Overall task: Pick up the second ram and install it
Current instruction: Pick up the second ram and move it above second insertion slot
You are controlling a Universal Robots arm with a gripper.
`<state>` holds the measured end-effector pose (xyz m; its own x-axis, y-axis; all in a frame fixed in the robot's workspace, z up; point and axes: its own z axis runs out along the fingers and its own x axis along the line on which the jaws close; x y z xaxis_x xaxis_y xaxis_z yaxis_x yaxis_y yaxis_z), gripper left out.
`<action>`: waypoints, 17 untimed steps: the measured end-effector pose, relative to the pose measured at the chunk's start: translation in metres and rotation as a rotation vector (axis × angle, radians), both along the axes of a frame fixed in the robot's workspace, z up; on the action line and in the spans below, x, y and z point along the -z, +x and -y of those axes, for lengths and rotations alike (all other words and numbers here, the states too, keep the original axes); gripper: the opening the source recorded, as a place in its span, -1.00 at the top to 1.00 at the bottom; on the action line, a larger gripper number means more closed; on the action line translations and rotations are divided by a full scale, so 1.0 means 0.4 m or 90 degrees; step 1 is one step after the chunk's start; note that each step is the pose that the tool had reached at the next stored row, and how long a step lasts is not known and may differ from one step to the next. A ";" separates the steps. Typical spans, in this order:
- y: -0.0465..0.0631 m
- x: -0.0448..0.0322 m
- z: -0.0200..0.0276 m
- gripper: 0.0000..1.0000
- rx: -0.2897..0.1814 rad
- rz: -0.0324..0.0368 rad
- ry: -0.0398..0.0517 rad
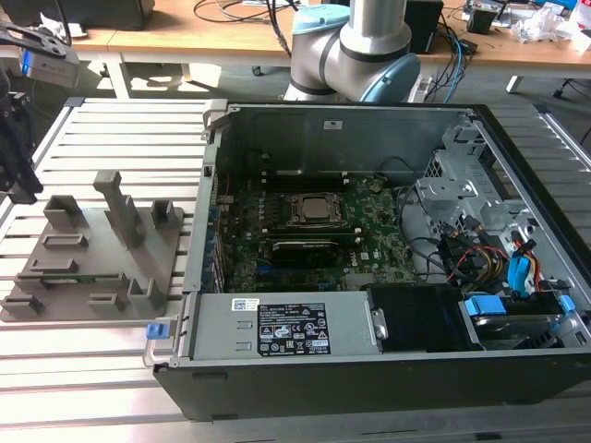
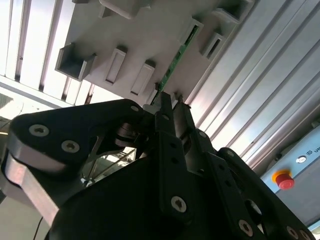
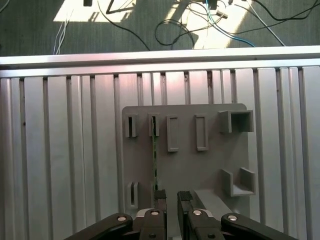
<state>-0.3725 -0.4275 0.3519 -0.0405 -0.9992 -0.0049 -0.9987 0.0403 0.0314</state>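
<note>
Where the room is shown in the exterior view, a desk (image 1: pixel 111 129) made of long silver slats is seen, and a wooden desk (image 1: pixel 185 37) with wires on it is set behind it. An open computer box (image 1: pixel 351 369) is laid on the slats, with a big green board (image 1: pixel 379 249) inside it, and the robot arm (image 1: pixel 369 46) is stood just behind the box. A grey tray (image 1: pixel 102 268) with small walls and slots is laid just beside the box, on the exterior view's left. In the first wrist view a dark floor (image 3: pixel 30 25) with loose cables and bright sun patches is seen past the desk's edge. A red button (image 2: pixel 283 179) is seen in the second wrist view. The second ram (image 3: pixel 155 160) is stood on its thin edge in a slot of the tray. Its long side is laid flat along the tray and is pointed straight away from the pincer (image 3: pixel 171 196). The pincer is held over the near end of the second ram. Its fingers (image 3: pixel 160 196) are spread a little, a small gap is left between them, and nothing is pinched. The strip is lined up with one finger, not with the gap, and its near end is hidden by that finger. Whether it is touched there cannot be told.
</note>
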 end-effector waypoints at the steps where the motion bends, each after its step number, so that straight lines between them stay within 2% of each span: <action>1: 0.000 0.002 0.000 0.52 0.000 0.0000 0.0000; 17: 0.000 0.049 0.000 0.52 0.000 0.0000 0.0000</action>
<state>-0.3725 -0.4275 0.3324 -0.0404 -0.9992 -0.0049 -0.9987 0.0403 0.0313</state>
